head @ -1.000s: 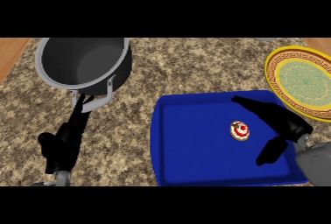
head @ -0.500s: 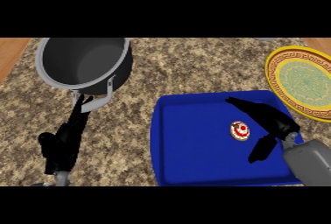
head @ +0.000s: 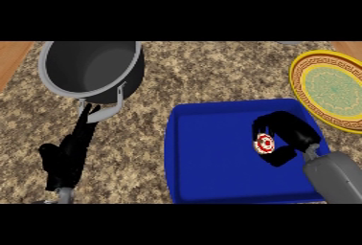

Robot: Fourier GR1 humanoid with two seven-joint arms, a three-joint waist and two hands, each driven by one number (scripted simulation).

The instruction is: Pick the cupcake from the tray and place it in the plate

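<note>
The grasp step is in hand: at centre right of the frame, the right hand [head: 293, 136] is curled around the cupcake [head: 265, 143], which sits in the blue tray [head: 212, 162]. Next, a lift and carry to the plate [head: 332, 88] at upper right is called for. The left hand [head: 67, 160] rests with fingers straight at lower left. No writing can be read.

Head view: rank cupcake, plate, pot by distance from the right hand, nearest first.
1. cupcake: on the blue tray, between the fingers and thumb of the right hand curled around it.
2. plate: on the counter at the upper right, just past the tray's corner.
3. pot: far across at the upper left, near the left hand.
</note>
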